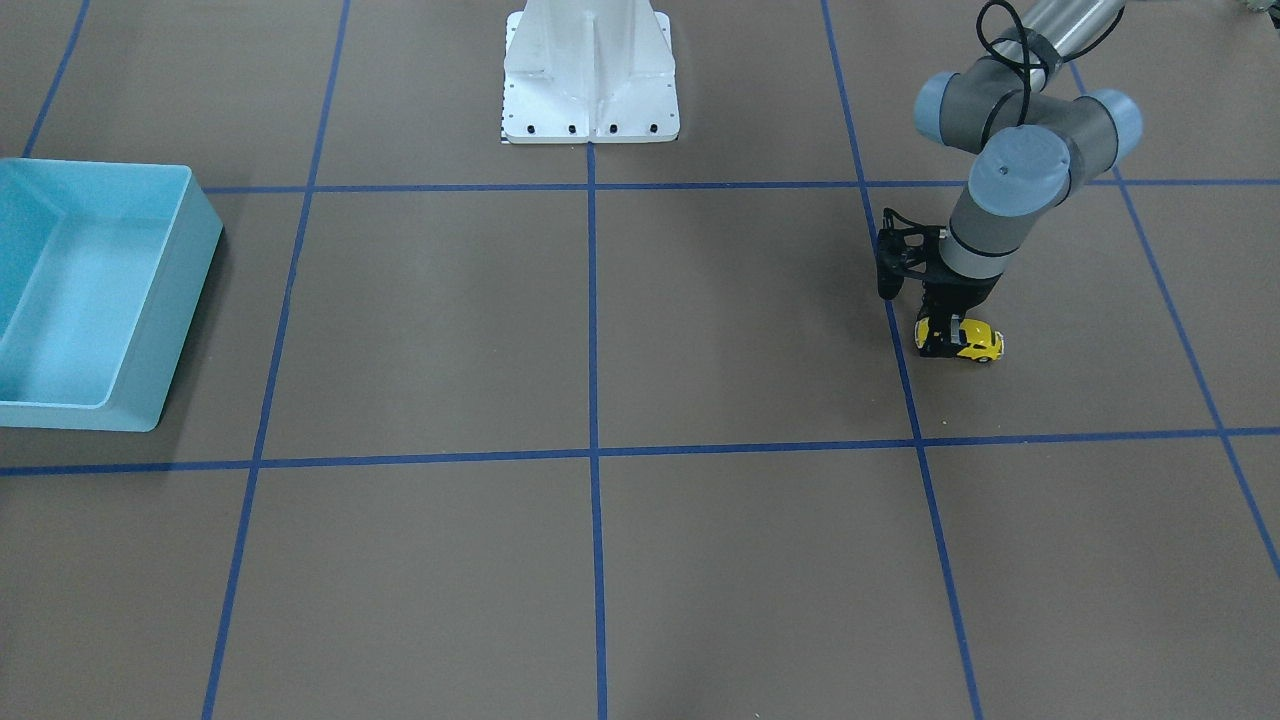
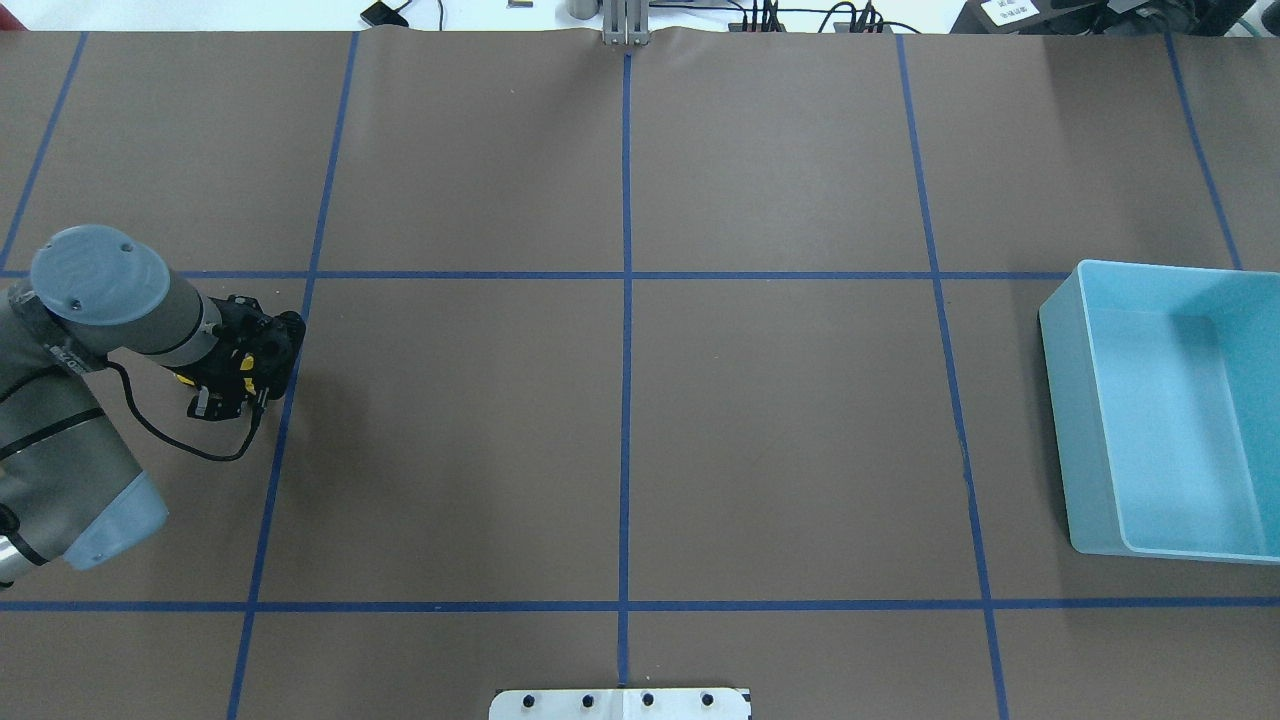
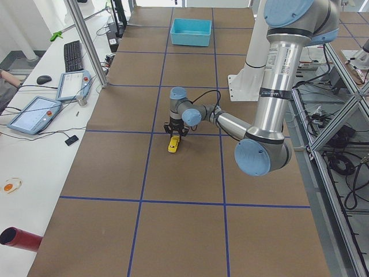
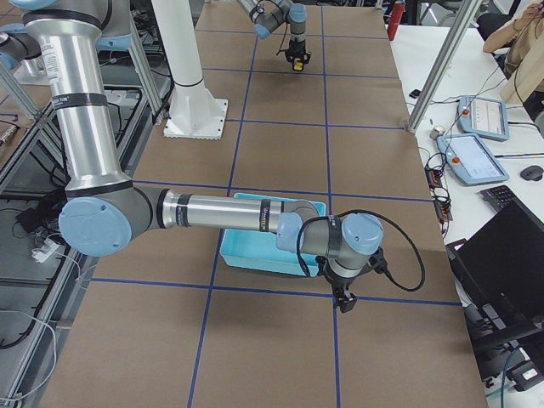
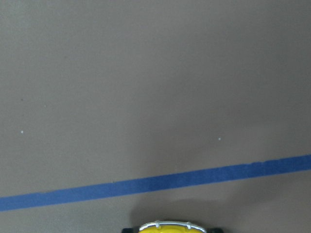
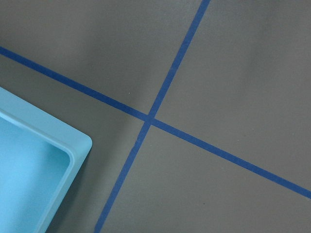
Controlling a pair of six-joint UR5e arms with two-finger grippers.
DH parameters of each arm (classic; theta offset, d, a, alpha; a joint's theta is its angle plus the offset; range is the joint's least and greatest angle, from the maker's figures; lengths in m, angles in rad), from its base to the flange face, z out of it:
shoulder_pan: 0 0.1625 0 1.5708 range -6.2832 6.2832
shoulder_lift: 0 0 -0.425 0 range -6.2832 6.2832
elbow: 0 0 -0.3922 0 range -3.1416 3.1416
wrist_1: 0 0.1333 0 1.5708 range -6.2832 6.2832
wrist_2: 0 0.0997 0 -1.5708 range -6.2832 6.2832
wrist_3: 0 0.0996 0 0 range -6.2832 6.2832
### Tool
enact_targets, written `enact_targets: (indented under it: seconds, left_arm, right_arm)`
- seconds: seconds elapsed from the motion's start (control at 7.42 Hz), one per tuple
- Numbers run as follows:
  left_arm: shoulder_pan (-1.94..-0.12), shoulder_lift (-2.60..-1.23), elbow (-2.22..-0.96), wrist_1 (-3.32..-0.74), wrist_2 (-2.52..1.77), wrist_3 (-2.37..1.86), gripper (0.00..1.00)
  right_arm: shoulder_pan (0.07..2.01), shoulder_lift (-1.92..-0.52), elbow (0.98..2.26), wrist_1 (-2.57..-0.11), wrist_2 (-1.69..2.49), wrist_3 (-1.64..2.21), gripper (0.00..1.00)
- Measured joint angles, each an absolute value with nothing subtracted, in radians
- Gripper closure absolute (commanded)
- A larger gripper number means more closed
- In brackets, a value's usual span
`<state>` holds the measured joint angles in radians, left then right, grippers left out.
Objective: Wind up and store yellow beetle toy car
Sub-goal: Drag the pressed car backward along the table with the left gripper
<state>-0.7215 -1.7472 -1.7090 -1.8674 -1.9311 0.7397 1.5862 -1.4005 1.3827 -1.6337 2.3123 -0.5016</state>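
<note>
Both jaws of the left end effector [image 1: 940,337] are closing around the yellow beetle toy car [image 1: 979,343] on the table [image 1: 760,330].

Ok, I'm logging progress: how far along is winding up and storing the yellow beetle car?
Nothing looks finished. In hand: the left gripper has its jaws around the yellow beetle toy car, which sits on the table far from the blue bin. Whether winding has begun is not visible. Left: storing it in that bin.

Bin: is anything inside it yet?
Nothing visible: the bin floor looks bare, though front and overhead views crop one end. The car is across the table.
</note>
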Motion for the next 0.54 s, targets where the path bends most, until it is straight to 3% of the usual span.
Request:
enact_targets:
  seconds: [0.54]
  left_arm:
    - [-0.732, -1.733, -1.739, -1.871, -1.945, 0.734, 1.00]
  right_arm:
    - [1.586, -1.401, 1.381, -1.634, 2.312, -0.502, 0.00]
